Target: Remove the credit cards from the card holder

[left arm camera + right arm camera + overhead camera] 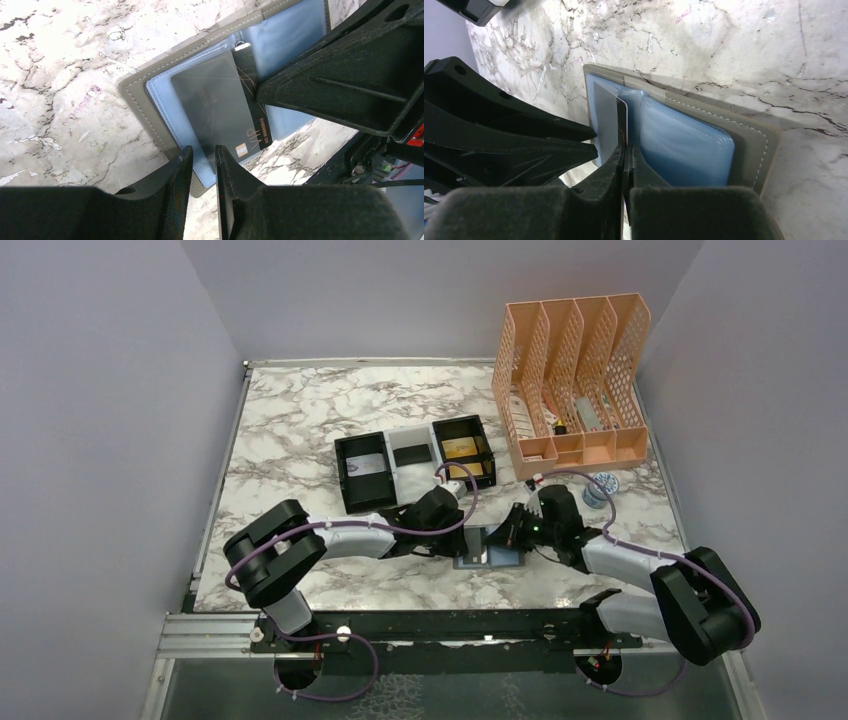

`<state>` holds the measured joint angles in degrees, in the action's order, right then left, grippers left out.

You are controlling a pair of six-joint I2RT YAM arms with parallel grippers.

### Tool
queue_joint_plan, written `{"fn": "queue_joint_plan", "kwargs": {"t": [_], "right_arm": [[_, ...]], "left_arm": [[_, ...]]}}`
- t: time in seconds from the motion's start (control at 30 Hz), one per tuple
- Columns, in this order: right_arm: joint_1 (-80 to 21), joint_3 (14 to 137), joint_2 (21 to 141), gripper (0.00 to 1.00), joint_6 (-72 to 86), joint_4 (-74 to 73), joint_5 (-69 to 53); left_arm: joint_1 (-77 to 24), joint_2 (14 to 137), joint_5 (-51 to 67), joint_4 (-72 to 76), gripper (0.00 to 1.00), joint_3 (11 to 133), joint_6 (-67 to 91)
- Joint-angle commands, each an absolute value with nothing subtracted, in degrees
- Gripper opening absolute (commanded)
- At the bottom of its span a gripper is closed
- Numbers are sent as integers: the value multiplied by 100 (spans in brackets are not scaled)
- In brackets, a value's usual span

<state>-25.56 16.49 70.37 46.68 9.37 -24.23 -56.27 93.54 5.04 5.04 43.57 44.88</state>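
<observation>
- Toward the middle of the table's (300,430) near edge, the card holder (497,558) lies open and flat, blue-grey inside up, with both grippers low over it.
- Your right gripper (625,150) is clamped on one edge of the dark card (217,107). The card sits partly out of its clear sleeve, a little askew.
- Your left gripper (203,152) has its fingers drawn close with only a slim gap and nothing visible between them. They sit at the holder's edge; I cannot tell whether they press on it.
- Draw the card out the way the sleeve opens, low and level with the table. Lifting would likely drag the holder up with the card.
- Set the left fingers on the holder's rim, clear of the card's path, so the holder cannot slide.
- Go slowly: the grip looks to be on a thin margin and could slip.
- A gold card (460,447) lies in the tray (344,472) toward the far edge, so this one probably goes there too.
</observation>
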Motion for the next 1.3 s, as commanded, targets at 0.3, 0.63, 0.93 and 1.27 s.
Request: {"fn": "queue_joint_plan", "kwargs": {"t": [0.3, 0.63, 0.93, 1.27], "right_arm": [[-2223, 1930, 7326, 1, 3727, 273, -2942], [-2177, 1705, 7163, 1, 4248, 546, -2793], [-2177, 1779, 7268, 1, 4156, 441, -2920], [-2180, 1773, 7203, 3, 4216, 500, -2930]], "left_arm": [[-5643, 9499, 110, -135, 27, 4352, 4295], [-5669, 8908, 19, -202, 35, 4658, 4184], [-5669, 9411, 797, 730, 37, 4896, 4153], [-5694, 9891, 509, 392, 28, 4690, 4394]]}}
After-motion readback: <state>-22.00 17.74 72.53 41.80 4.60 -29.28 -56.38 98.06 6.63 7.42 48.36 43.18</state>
